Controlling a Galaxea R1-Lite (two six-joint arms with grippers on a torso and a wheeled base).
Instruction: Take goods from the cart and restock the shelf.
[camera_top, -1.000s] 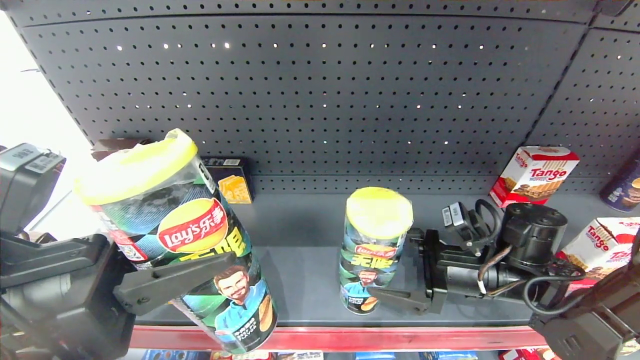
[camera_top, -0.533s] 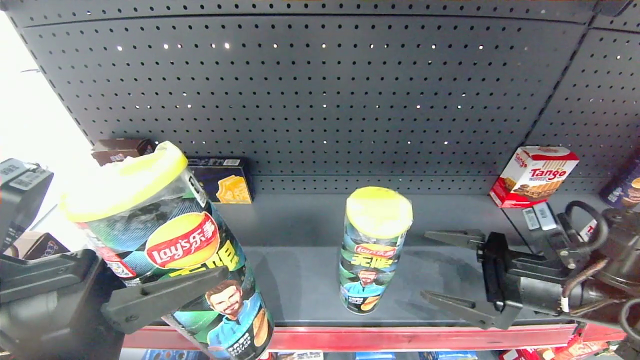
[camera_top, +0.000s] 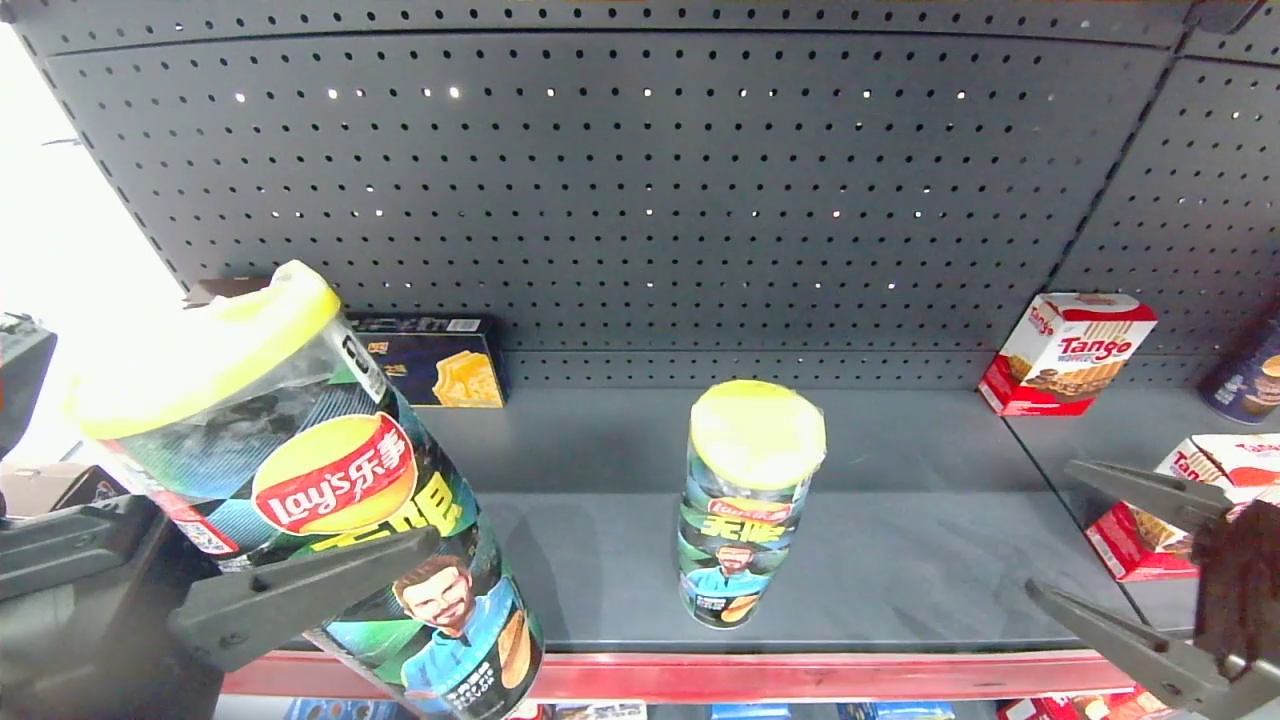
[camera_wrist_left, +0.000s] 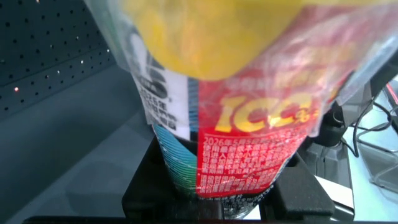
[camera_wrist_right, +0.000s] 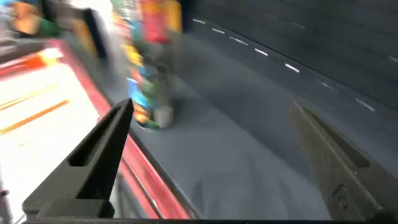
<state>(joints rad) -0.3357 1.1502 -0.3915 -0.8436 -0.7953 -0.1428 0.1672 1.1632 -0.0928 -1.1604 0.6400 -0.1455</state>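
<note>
Just inside shelf edge (camera_top: 800, 675): upright can (camera_top: 752, 500).

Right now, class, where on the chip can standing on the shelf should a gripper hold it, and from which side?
Probably the mid-body of the chip can, below its yellow lid, coming level from the robot's right, where the right gripper hangs open. The can stands upright and round, so jaws can straddle it.

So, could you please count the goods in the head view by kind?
Yellow-lidded cardboard chip cans: 2 (one held, one standing on the shelf)
Red-and-white cardboard wafer boxes: 2
Dark blue cracker box: 1
Dark brown boxes: 2
Dark blue round can at the right edge: 1
Total: 8
</note>
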